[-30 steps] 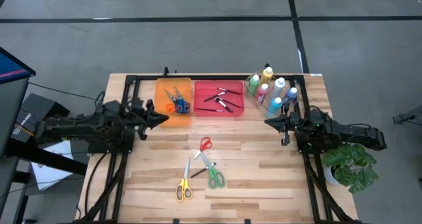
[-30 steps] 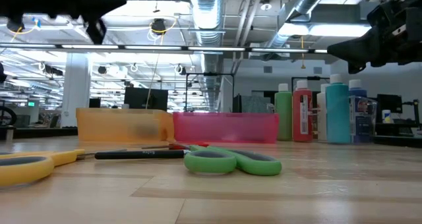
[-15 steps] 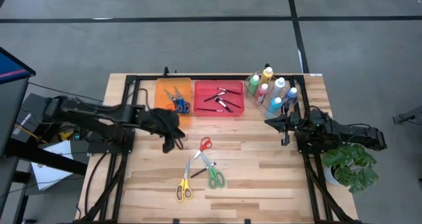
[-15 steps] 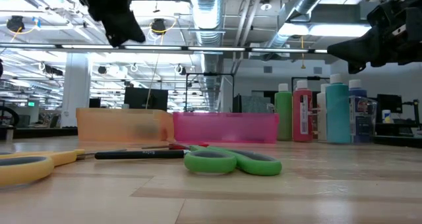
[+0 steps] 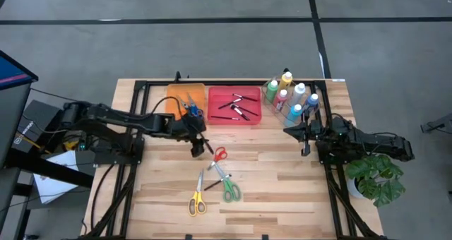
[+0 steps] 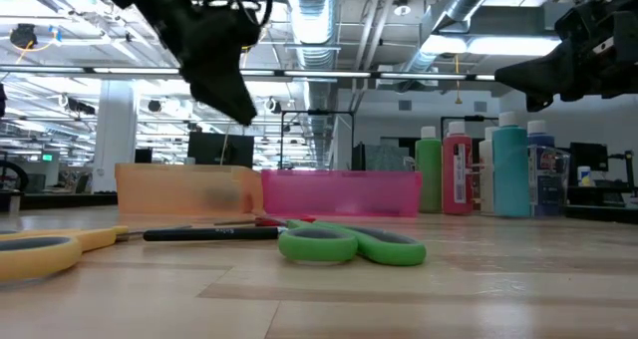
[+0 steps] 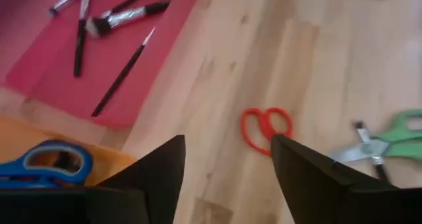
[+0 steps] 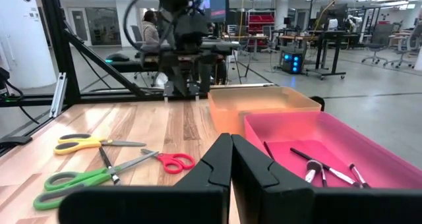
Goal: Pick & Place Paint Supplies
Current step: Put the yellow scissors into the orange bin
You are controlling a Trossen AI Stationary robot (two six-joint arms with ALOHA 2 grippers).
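Three pairs of scissors lie flat on the wooden table: red (image 5: 219,154), green (image 5: 228,188) and yellow (image 5: 196,199), with a thin dark brush (image 6: 209,234) among them. My left gripper (image 5: 200,148) hangs open above the table, tilted down, just left of the red scissors (image 7: 266,127) and touching nothing. An orange tray (image 5: 185,102) holds more scissors. The pink tray (image 5: 234,106) beside it holds several brushes. Paint bottles (image 5: 289,97) stand at the far right. My right gripper (image 5: 287,131) waits shut and level at the right, near the bottles.
A black frame (image 5: 141,88) runs around the work area. A potted plant (image 5: 374,176) stands at the table's right edge on the near side of my right arm. Bare wood lies at the near left and near right of the loose scissors.
My left arm has reached out from the table's left side toward the middle. Its gripper has tipped from level to slanting down, has ended beside the red scissors, and its fingers have parted. The scissors and brush have not moved.
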